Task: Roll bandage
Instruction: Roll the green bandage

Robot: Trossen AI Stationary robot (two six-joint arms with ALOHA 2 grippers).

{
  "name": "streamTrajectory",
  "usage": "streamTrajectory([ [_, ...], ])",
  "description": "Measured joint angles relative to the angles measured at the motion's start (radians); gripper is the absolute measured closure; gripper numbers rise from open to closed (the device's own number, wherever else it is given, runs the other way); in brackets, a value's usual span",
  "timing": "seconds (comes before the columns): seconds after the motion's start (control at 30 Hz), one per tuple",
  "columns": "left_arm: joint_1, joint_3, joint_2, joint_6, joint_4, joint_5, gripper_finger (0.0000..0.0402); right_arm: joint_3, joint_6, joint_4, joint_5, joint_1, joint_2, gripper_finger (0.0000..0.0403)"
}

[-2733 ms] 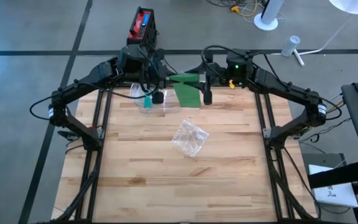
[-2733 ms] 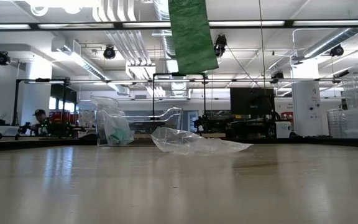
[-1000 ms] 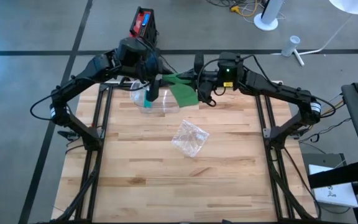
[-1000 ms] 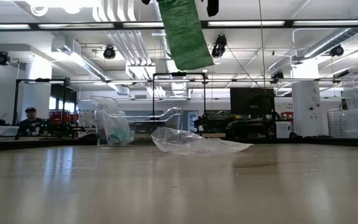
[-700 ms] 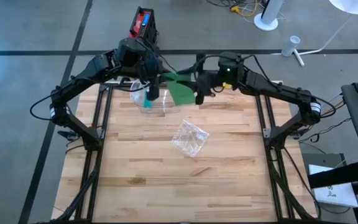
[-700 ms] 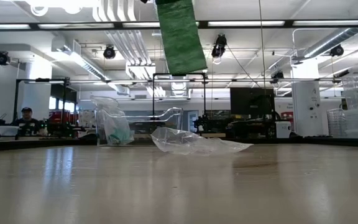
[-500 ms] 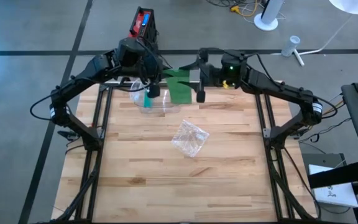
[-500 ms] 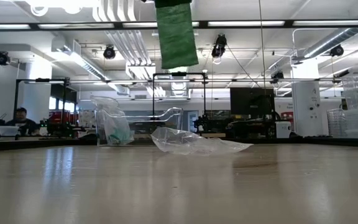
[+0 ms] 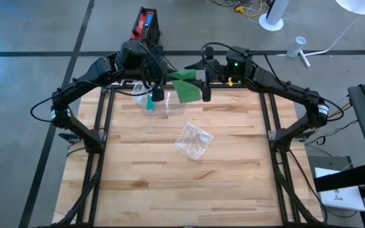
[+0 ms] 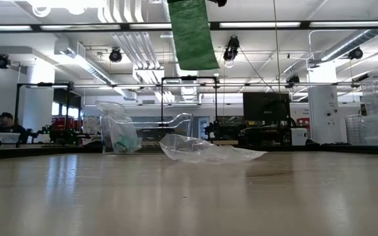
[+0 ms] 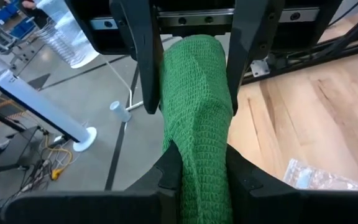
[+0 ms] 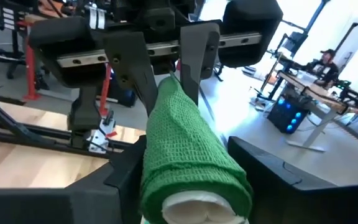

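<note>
Wood table (image 9: 170, 171) holds crumpled plastic wrap (image 9: 193, 140); left jaw clenched on green bandage (image 9: 184, 88), right jaw half open around it, above far edge.

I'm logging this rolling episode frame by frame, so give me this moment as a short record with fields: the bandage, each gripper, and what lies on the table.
bandage: green bandage, held in the air between both grippers, loose end hanging above the table
left gripper: left gripper, fingers shut on the bandage strip
right gripper: right gripper, fingers half open around the rolled end, closing, white core showing
on table: crumpled clear wrapper near the middle; clear plastic package under the left arm
bandage contact with table: none
</note>
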State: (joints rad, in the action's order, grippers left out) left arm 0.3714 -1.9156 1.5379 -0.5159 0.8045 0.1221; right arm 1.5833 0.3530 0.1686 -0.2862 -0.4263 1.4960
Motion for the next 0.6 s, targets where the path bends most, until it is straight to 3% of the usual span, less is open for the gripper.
streamTrajectory([
  [0.17, 0.0, 0.0, -0.001, 0.0, -0.017, 0.011, 0.0354, -0.001, -0.054, -0.025, -0.034, -0.002, 0.0, 0.0213],
  [0.27, 0.0, 0.0, -0.002, 0.003, -0.031, 0.015, 0.0346, -0.001, -0.059, -0.031, -0.034, -0.002, -0.001, 0.0253],
  [0.43, 0.0, 0.001, 0.0, 0.029, -0.048, 0.015, 0.0295, -0.001, -0.052, -0.062, -0.035, -0.002, -0.004, 0.0362],
  [0.6, -0.001, 0.001, 0.001, 0.135, -0.065, 0.029, 0.0236, -0.002, 0.134, -0.055, -0.031, 0.003, -0.015, 0.0361],
])
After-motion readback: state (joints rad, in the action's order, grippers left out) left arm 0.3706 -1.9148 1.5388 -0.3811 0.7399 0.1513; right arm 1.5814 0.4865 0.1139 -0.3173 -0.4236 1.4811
